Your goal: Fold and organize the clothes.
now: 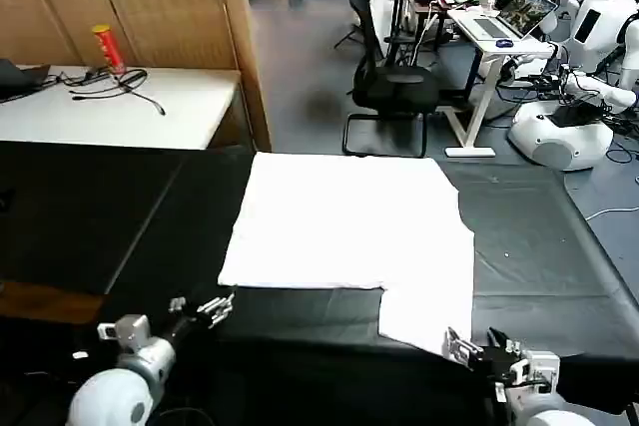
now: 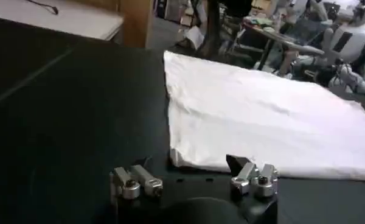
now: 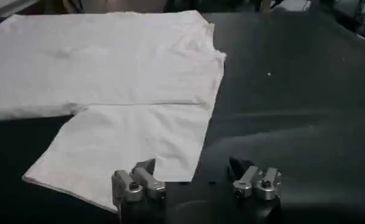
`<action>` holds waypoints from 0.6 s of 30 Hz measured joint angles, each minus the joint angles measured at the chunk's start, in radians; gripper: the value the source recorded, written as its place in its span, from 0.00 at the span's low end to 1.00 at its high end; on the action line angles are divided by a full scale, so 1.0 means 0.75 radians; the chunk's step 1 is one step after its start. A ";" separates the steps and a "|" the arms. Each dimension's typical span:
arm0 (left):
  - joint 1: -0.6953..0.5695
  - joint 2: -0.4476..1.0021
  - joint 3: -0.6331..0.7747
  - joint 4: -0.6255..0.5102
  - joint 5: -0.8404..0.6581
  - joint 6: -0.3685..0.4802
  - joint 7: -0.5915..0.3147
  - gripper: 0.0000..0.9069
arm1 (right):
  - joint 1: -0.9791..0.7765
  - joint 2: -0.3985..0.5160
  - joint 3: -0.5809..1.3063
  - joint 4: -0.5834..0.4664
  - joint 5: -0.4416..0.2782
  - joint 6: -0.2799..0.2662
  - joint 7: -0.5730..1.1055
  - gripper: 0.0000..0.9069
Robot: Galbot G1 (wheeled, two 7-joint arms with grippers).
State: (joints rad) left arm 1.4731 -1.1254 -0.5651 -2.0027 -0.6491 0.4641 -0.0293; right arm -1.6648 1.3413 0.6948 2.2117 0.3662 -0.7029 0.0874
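Note:
The clothes are one white T-shirt [image 1: 349,221] lying flat on the black tablecloth [image 1: 100,216], plain side up, with one sleeve [image 1: 424,311] reaching toward the near edge. My left gripper [image 1: 215,308] is open and low over the cloth, just short of the shirt's near left corner [image 2: 173,157]. In the left wrist view, the left gripper [image 2: 194,178] holds nothing. My right gripper [image 1: 471,351] is open at the sleeve's near right corner. In the right wrist view, the right gripper [image 3: 194,178] has one finger [image 3: 140,176] over the sleeve's [image 3: 128,146] edge and the other over bare cloth.
A white table [image 1: 110,112] at the back left holds a red can [image 1: 107,47] and cables. Behind the far edge stand an office chair [image 1: 394,77], a desk with a laptop [image 1: 499,27] and other robots [image 1: 569,127]. Bare black cloth lies left and right of the shirt.

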 joint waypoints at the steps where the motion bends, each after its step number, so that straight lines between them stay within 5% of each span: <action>1: -0.009 0.000 0.004 0.015 0.000 0.000 -0.001 0.26 | 0.000 0.004 -0.002 -0.002 -0.001 0.000 0.001 0.72; 3: -0.025 -0.001 0.012 0.040 0.001 -0.004 -0.002 0.09 | -0.005 0.009 -0.007 -0.003 -0.003 0.001 0.003 0.56; 4: -0.033 -0.003 0.018 0.051 0.003 -0.007 -0.003 0.00 | -0.008 0.013 -0.010 -0.002 -0.006 0.001 0.004 0.38; 6: -0.046 -0.006 0.025 0.073 0.008 -0.011 -0.004 0.00 | -0.016 0.019 -0.014 0.002 -0.010 0.002 0.010 0.15; 8: -0.051 -0.006 0.032 0.086 0.009 -0.011 -0.005 0.00 | -0.027 0.023 -0.014 0.014 -0.008 0.003 0.025 0.06; 18: 0.009 0.006 0.028 0.022 0.043 0.012 -0.017 0.00 | -0.110 0.009 0.020 0.173 0.005 -0.046 0.071 0.01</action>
State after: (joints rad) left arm 1.4800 -1.1208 -0.5442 -1.9862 -0.6165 0.4728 -0.0418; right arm -1.7470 1.3482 0.7101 2.3416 0.3702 -0.7374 0.1405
